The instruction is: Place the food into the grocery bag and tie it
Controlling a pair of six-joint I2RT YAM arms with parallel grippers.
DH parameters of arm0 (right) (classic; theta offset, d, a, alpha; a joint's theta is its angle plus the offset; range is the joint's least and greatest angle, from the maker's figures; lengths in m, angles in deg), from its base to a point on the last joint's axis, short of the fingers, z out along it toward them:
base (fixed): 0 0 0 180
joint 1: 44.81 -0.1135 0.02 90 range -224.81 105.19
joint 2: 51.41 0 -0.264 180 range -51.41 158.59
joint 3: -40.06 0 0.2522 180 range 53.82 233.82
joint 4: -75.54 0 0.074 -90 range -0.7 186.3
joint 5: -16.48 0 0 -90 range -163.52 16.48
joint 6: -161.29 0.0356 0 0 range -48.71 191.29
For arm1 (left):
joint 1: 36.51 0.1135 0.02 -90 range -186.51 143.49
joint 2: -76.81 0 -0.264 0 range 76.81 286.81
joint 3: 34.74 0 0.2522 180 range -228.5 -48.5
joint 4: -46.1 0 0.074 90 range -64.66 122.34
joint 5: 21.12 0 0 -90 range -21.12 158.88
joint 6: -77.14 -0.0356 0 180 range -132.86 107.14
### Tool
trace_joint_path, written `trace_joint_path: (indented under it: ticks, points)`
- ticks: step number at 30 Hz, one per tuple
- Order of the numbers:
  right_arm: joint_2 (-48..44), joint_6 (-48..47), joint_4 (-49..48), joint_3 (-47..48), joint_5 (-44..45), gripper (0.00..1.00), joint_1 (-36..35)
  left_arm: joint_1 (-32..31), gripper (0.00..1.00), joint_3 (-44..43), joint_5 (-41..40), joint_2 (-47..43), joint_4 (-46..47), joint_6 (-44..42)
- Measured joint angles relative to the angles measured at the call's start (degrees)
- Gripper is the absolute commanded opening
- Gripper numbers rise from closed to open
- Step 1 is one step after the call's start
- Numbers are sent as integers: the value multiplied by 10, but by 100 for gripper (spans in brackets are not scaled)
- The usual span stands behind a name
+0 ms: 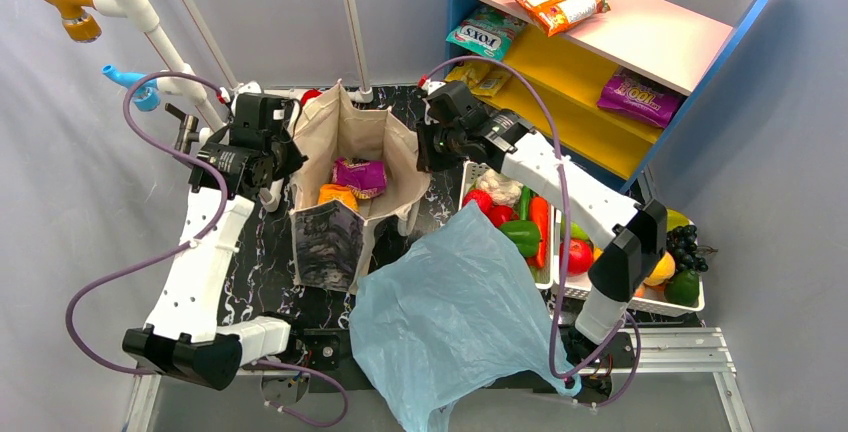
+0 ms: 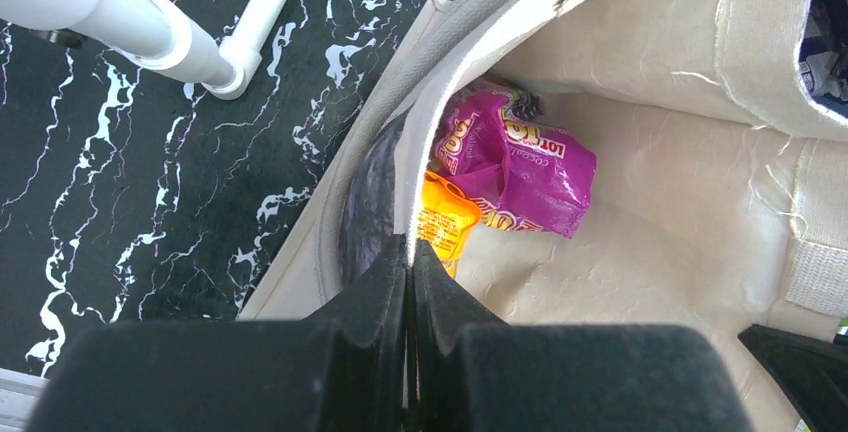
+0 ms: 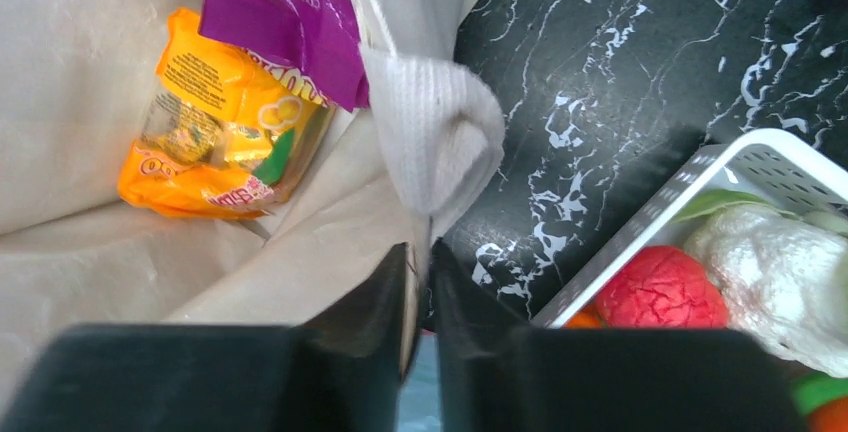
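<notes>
Both arms reach forward to the canvas tote (image 1: 350,132). The left end effector (image 2: 410,252) pinches its left rim, the right end effector (image 3: 420,262) its right rim. Two snack packets (image 2: 520,167) lie inside. The one light-blue grocery bag (image 1: 450,322) sprawls over the table (image 1: 255,272) at its near edge. The food (image 1: 520,232) sits in two white baskets (image 1: 690,304).

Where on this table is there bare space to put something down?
Bare black marble tabletop shows in a strip between the beige canvas tote and the left arm, and in another gap between tote and white plastic basket. The light-blue plastic bag covers the near middle; the right side is crowded.
</notes>
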Motion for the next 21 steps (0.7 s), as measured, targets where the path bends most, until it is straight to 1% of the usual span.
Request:
trace_joint_path:
  ticks: [1, 2, 5, 11, 16, 18, 19, 21]
  points:
    - [10, 0, 1, 9, -2, 3, 0, 0, 0, -3, 0, 3, 0, 0]
    - [21, 1, 2, 21, -4, 1, 0, 0, 0, -6, -1, 7, 0, 0]
    - [40, 3, 10, 56, -4, 1, 1, 0, 0, -26, 0, 25, -3, 1]
    - [63, 3, 23, 132, 17, 1, 0, 0, 0, -129, 14, 107, -8, 0]
    - [82, -4, 12, 176, 85, 1, 0, 0, 0, -191, 28, 172, 0, -3]
    - [93, -6, 3, 195, 107, 1, 5, 0, 0, -211, 36, 200, 13, -4]
    - [103, -5, -9, 206, 117, 1, 14, 0, 0, -230, 47, 233, 38, -6]
    - [127, -1, -23, 229, 117, 1, 34, 0, 0, -248, 53, 257, 54, -8]
